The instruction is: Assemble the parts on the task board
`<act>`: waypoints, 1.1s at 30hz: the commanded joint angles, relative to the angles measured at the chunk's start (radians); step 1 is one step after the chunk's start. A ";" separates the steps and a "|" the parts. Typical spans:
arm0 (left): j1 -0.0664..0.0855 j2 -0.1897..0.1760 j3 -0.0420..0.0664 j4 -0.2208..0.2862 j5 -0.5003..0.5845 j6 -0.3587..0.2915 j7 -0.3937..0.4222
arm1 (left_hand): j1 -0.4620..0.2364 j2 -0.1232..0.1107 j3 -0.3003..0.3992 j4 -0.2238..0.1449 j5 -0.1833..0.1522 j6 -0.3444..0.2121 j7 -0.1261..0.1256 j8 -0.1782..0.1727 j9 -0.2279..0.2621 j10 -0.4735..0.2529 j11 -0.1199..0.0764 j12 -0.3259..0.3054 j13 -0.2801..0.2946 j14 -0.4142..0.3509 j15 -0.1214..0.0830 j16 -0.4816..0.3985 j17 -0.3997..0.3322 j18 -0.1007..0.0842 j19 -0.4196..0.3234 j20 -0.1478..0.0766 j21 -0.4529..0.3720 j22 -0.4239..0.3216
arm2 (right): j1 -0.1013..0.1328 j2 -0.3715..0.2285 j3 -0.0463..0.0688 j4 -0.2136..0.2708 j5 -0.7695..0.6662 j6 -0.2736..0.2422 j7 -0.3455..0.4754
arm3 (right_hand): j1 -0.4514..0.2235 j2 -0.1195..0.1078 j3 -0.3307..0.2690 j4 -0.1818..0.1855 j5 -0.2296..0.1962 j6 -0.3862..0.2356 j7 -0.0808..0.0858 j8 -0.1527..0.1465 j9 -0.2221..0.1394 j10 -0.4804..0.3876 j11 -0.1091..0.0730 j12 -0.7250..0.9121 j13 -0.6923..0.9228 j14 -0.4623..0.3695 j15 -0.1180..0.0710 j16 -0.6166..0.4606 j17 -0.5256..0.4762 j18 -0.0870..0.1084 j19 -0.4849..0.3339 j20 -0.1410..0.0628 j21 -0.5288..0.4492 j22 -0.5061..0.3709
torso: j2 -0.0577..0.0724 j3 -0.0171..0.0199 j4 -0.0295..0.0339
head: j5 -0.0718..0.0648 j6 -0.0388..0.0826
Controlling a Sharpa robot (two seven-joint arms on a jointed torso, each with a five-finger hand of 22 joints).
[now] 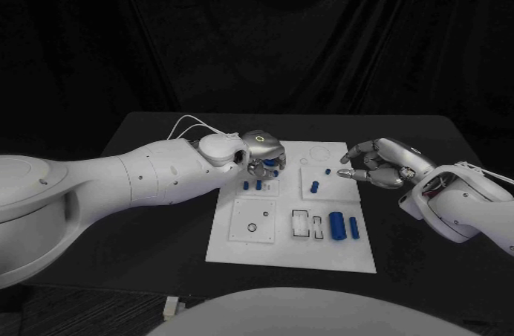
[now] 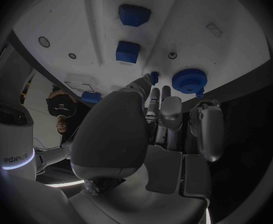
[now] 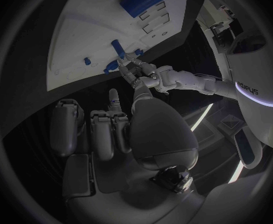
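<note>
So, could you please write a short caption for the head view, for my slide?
Left hand works at blue parts on the white task board while the right hand hovers at its edge.

You see a black table (image 1: 417, 139) before a dark draped backdrop (image 1: 321, 46), apparently cloth, hanging behind its far edge.

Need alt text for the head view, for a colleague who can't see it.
Left hand works over blue parts at the far left of the white task board; right hand hovers at its right edge. More blue parts lie nearer the robot.
</note>
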 commanded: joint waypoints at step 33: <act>-0.022 0.025 0.001 -0.032 -0.002 -0.003 0.016 | 0.000 0.025 0.039 -0.025 0.034 0.067 0.013 0.034 0.010 0.055 -0.015 0.002 -0.012 0.002 -0.009 0.013 -0.001 -0.001 0.001 -0.001 -0.001 0.194 | -0.004 0.003 0.001 -0.002 -0.002 -0.007 -0.005 | 0.011 0.000 -0.005 0.001 0.004 0.006 0.000 -0.004 -0.002 0.104 0.006 0.004 0.263 0.105 0.006 0.000 0.260 0.000 0.014 -0.001 -0.001 0.192 | 0.000 0.0003 -0.0001 | 0.001 0.000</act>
